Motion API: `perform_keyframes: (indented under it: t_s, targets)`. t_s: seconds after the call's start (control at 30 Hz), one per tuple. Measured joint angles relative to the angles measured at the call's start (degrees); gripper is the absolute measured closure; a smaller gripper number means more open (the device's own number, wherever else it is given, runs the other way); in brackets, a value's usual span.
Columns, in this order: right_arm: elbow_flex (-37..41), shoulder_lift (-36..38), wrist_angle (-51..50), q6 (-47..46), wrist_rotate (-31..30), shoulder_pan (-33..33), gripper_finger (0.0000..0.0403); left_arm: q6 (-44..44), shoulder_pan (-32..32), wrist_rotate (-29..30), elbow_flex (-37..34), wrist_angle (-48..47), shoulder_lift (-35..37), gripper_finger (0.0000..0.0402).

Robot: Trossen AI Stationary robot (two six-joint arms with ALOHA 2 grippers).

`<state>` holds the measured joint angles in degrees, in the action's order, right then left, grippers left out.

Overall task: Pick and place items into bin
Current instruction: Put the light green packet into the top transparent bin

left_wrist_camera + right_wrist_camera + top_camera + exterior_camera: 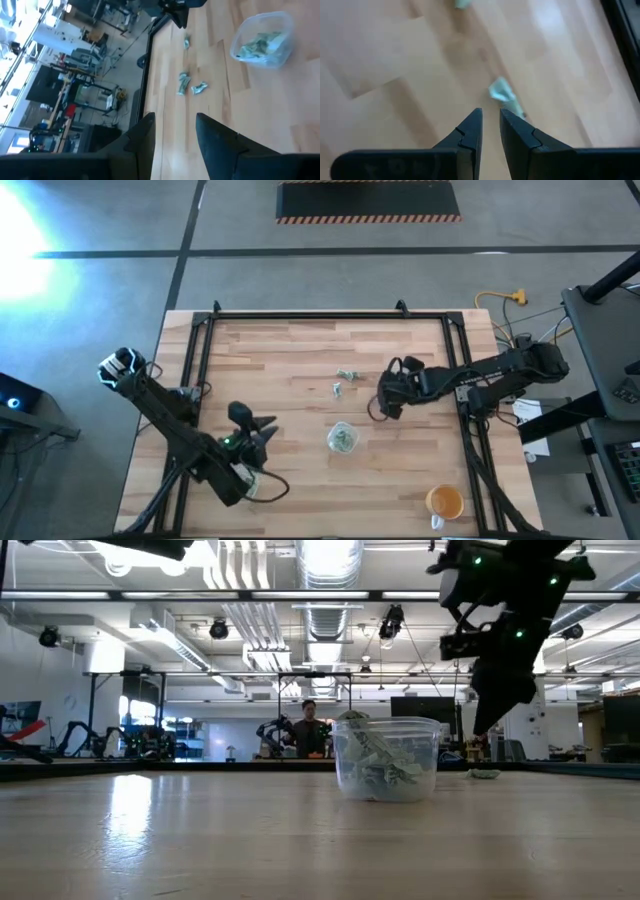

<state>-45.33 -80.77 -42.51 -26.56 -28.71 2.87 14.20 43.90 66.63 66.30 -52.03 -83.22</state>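
Several tiny green-and-white crumpled items (342,381) lie loose on the wooden table, past the middle. The bin, a clear cup (341,438), stands upright at the table's middle and holds more such pieces (257,44). My right gripper (385,397) slants down just right of the loose items. Its fingers (490,122) are open by a narrow gap with nothing between them, and one item (501,92) lies just beyond their tips. My left gripper (264,430) hovers left of the cup, open and empty (174,131).
An orange cup (444,501) stands near the table's front right corner. A black frame (300,317) runs along the table's far edge and sides. Bare wood lies between the cup and the near edge. A person (309,730) stands far off in the room.
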Motion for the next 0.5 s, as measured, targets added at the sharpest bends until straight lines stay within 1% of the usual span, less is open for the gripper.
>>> perform_keyframes:
  t_s: [0.1,0.17,0.23,0.4,0.5]
  targets:
    - [0.55,0.0,1.78,2.03,0.2,-2.84,0.0344,0.25,-1.33,-0.02,-0.25,0.01,0.0,0.0277]
    - [1.13,0.0,4.08,4.48,0.52,-4.03,0.0336,-0.81,-2.14,-0.01,-0.3,0.01,0.0,0.0277]
    - [1.87,0.0,6.05,6.25,0.99,-5.0,0.0323,-1.09,-2.76,0.0,-0.33,0.02,0.0,0.0277]
    - [3.31,0.0,9.17,8.16,5.05,-7.67,0.0285,-1.09,-2.97,0.0,-0.35,0.02,0.0,0.0277]
    - [4.32,0.0,10.18,8.17,5.22,-9.73,0.0263,-1.09,-2.98,0.0,-0.35,0.07,0.0,0.0277]
